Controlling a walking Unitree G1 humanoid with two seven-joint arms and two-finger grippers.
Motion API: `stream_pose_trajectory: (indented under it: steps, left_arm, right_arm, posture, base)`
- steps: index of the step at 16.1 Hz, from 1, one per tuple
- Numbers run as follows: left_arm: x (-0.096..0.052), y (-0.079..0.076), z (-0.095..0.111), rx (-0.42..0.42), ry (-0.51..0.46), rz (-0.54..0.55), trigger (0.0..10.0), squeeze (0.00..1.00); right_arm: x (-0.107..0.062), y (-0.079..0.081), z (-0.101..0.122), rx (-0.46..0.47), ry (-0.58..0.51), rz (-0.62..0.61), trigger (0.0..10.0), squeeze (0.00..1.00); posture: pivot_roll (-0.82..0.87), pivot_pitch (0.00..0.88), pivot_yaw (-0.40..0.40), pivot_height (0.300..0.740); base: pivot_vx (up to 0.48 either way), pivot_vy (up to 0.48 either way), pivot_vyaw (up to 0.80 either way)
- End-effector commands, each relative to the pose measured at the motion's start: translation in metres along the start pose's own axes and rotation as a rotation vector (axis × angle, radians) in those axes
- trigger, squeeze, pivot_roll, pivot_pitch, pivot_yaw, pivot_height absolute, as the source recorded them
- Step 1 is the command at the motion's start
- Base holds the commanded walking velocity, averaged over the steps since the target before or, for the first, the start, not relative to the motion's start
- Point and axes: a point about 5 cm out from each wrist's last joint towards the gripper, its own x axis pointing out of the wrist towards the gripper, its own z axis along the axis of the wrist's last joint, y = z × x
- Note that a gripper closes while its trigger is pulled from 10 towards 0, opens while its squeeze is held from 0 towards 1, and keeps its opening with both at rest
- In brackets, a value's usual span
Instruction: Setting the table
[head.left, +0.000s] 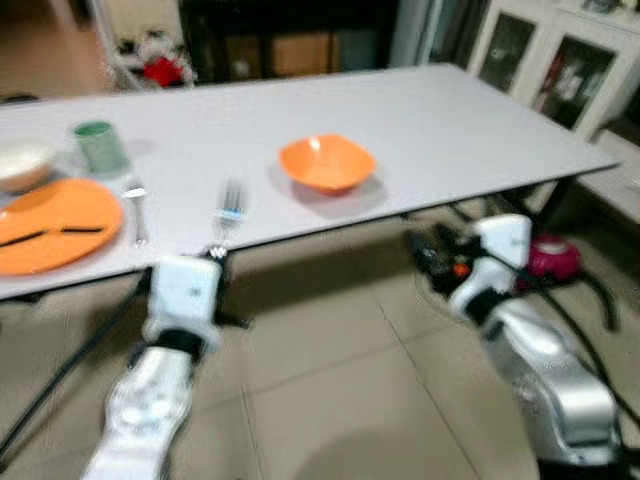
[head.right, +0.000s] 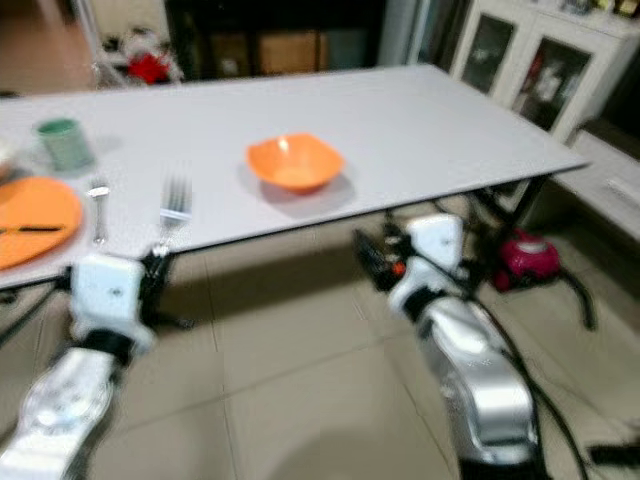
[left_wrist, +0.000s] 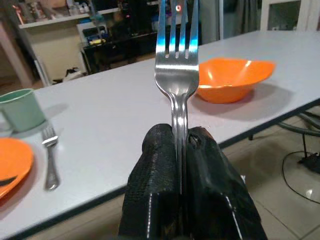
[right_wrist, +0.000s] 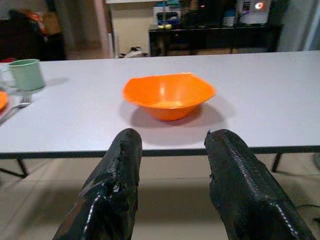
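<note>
Item: polished steel dinner fork (left_wrist: 177, 65), pinched upright by its handle in left gripper (left_wrist: 181, 145), tines up, just beside near edge of long white table (head.left: 450, 120). Judged light, rigid, slippery; handle grip suitable. Right gripper (right_wrist: 172, 145) spread, empty, above table height, facing glossy orange plastic bowl (right_wrist: 168, 95). Open tabletop left of bowl; second fork (head.left: 136, 208) beside orange plate (head.left: 55, 225).

- The shiny steel fork (left_wrist: 176, 75) has its handle buried between the black fingers (left_wrist: 150, 190) of the left tool (left_wrist: 182, 150), and its tine tips run off the picture's edge.
- The flat orange plate (head.left: 50, 225) and the pale bowl (head.left: 20, 162) are cut off at the picture's side.
- Both head views are blurred.
</note>
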Motion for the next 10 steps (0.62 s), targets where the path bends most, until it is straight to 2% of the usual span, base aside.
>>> stream_pose_trajectory:
  steps: [1,2,7,10]
  left_arm:
    - [0.0044,-0.0075,0.0077,-0.009,-0.036,-0.033,10.0,0.00]
    - [0.0051,-0.0078,0.0079,-0.009,-0.038,-0.033,10.0,0.00]
    - [0.0058,-0.0063,0.0085,-0.002,-0.042,-0.040,10.0,0.00]
    - [0.0079,-0.0052,0.0101,0.002,-0.046,-0.040,10.0,0.00]
  right_arm:
    - [-0.0021,-0.0112,0.0038,-0.018,-0.003,-0.035,10.0,0.00]
    - [-0.0018,-0.0114,0.0040,-0.022,-0.004,-0.033,10.0,0.00]
    - [-0.0004,-0.0119,0.0053,-0.033,-0.016,-0.034,10.0,0.00]
    - [-0.0015,-0.0082,0.0072,-0.031,-0.023,0.015,10.0,0.00]
  posture:
    - [-0.09,0.000,-0.014,0.740]
    - [-0.09,0.000,-0.012,0.740]
    - [-0.09,0.000,-0.007,0.740]
    - [-0.08,0.000,-0.005,0.740]
  base:
    - [0.394,0.000,-0.80]
    - [0.394,0.000,-0.80]
    - [0.395,0.000,0.00]
    - [0.396,0.000,0.00]
